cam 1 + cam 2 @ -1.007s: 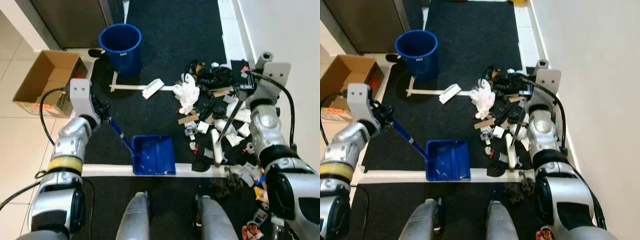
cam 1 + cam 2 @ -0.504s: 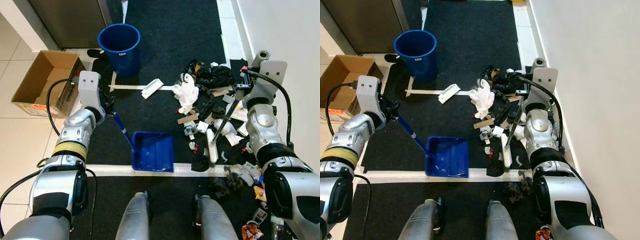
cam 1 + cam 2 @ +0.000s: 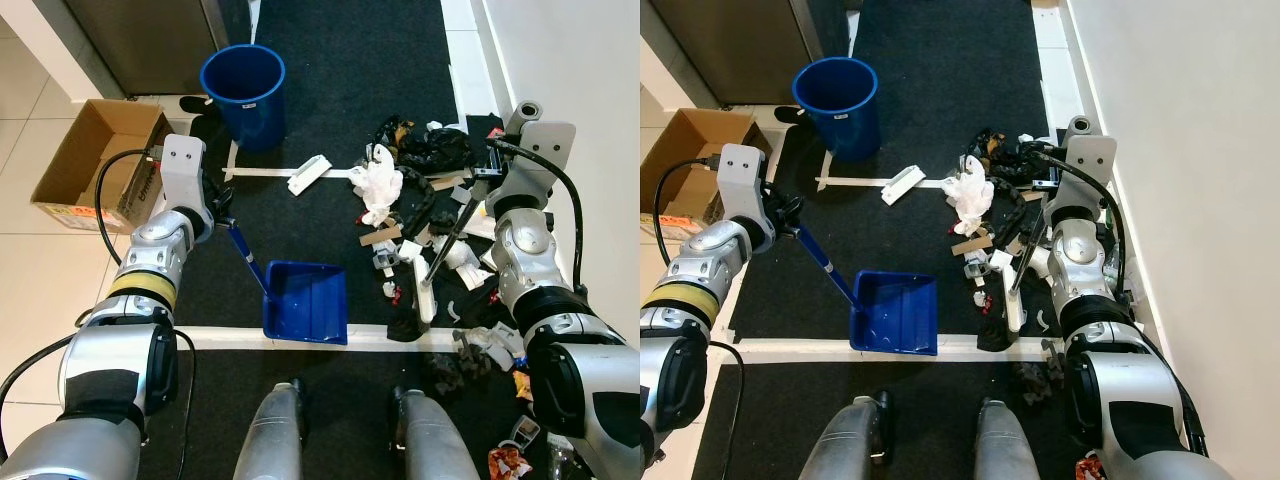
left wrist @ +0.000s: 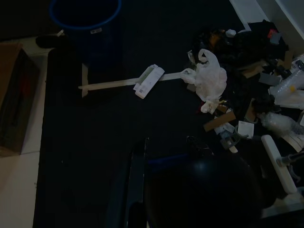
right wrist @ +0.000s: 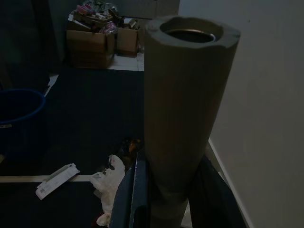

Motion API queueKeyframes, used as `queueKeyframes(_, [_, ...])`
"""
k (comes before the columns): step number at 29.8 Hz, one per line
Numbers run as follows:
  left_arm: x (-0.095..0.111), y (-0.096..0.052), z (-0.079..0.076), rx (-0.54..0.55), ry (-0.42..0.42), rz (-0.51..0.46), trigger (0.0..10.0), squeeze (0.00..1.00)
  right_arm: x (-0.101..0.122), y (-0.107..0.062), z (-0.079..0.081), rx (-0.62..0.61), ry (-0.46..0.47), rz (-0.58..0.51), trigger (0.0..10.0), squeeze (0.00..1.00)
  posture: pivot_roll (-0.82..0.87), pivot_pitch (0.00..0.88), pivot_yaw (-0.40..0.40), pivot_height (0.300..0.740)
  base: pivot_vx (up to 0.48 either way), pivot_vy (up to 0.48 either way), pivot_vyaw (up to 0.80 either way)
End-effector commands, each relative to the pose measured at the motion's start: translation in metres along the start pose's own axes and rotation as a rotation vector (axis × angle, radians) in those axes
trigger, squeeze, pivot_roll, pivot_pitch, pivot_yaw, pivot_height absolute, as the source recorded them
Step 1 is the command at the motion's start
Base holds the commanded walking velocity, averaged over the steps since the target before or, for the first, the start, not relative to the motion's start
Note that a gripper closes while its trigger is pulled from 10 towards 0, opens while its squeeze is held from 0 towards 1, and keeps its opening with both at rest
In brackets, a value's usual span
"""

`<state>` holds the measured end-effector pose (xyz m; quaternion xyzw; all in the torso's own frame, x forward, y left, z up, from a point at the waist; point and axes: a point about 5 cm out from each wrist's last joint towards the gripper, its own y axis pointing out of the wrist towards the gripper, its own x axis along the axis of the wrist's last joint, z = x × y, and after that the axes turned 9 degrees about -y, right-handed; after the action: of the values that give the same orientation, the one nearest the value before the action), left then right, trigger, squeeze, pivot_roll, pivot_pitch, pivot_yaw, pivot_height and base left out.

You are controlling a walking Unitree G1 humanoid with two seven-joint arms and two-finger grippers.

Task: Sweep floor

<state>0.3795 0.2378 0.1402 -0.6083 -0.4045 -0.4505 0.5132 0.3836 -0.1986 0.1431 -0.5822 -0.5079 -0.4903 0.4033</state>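
Dark carpet (image 3: pixel 340 60), left end effector (image 3: pixel 218 215) clamped on dustpan (image 3: pixel 305 302), right end effector (image 3: pixel 478 192) on broom (image 3: pixel 432 275) beside wall-side litter (image 3: pixel 420 190).

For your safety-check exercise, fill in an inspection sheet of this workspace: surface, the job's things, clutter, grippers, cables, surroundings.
Surface: dark carpet crossed by white strips, pale tiles to the robot's left.
Job's things: blue dustpan resting on the carpet; broom standing in the litter; blue bucket upright ahead.
Clutter: litter pile of paper, plastic and dark scraps by the wall; white bag; flat white packet.
Grippers: left gripper shut on the dustpan's handle; right gripper shut on the broom's handle.
Cables: black cable looping at the left arm, another at the right.
Surroundings: open cardboard box; white wall.
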Motion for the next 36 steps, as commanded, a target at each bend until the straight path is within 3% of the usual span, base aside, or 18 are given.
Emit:
queueKeyframes(1, [-0.004, -0.004, 0.009, 0.034, 0.026, 0.009, 10.0, 0.00, -0.002, -0.001, 0.000, -0.008, -0.005, 0.000, 10.0, 0.00, -0.01, 0.225, 0.045, 0.740, 0.000, 0.000, 0.00])
queueKeyframes(11, [-0.025, -0.006, 0.004, 0.005, -0.004, 0.030, 10.0, 0.00, -0.025, -0.010, 0.018, 0.053, -0.022, 0.111, 10.0, 0.00, 0.02, 0.258, 0.034, 0.740, 0.000, 0.000, 0.00])
queueKeyframes(19, [-0.033, -0.007, 0.000, -0.006, -0.018, 0.034, 10.0, 0.00, -0.026, -0.011, 0.029, 0.099, 0.008, 0.127, 10.0, 0.00, 0.02, 0.254, 0.025, 0.740, 0.000, 0.000, 0.00])
queueKeyframes(25, [-0.034, -0.006, -0.005, -0.025, -0.026, 0.023, 10.0, 0.00, -0.018, -0.012, 0.050, 0.181, 0.108, 0.098, 10.0, 0.00, 0.02, 0.241, 0.018, 0.740, 0.000, 0.000, 0.00])
queueKeyframes(26, [-0.034, -0.006, -0.006, -0.031, -0.029, 0.020, 10.0, 0.00, -0.016, -0.015, 0.063, 0.239, 0.157, 0.082, 10.0, 0.00, 0.02, 0.236, 0.015, 0.740, 0.000, 0.000, 0.00])
queueKeyframes(31, [-0.035, -0.005, -0.007, -0.032, -0.033, 0.019, 10.0, 0.00, -0.017, -0.022, 0.079, 0.331, 0.201, 0.071, 10.0, 0.00, 0.02, 0.233, 0.011, 0.740, 0.000, 0.000, 0.00])
queueKeyframes(32, [-0.035, -0.006, -0.007, -0.032, -0.035, 0.018, 10.0, 0.00, -0.014, -0.026, 0.089, 0.403, 0.226, 0.043, 10.0, 0.00, 0.01, 0.232, 0.009, 0.740, 0.000, 0.000, 0.00])
queueKeyframes(36, [-0.036, -0.005, -0.008, -0.034, -0.036, 0.019, 10.0, 0.00, -0.005, -0.029, 0.095, 0.469, 0.273, -0.001, 10.0, 0.00, 0.00, 0.232, 0.009, 0.740, 0.000, 0.000, 0.00])
